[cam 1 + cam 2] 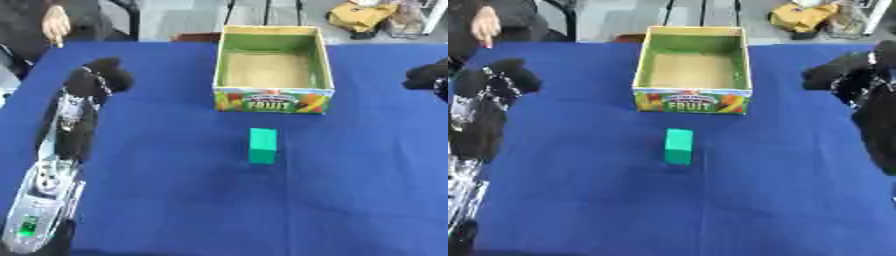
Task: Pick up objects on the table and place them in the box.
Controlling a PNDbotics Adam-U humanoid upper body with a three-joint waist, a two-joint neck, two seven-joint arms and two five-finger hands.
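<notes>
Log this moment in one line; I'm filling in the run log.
green block: on blue cloth, near side of box | box: looks empty | left hand: holds nothing | right hand: holds nothing

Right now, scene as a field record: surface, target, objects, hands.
surface: table with blue cloth
target: open fruit box, far centre, nothing visible inside
object: green block, on the cloth in front of the box, apart from it
left hand: raised over the table's left side, fingers open, holding nothing
right hand: raised at the right side, fingers open, holding nothing
task state: block not yet picked up
</notes>
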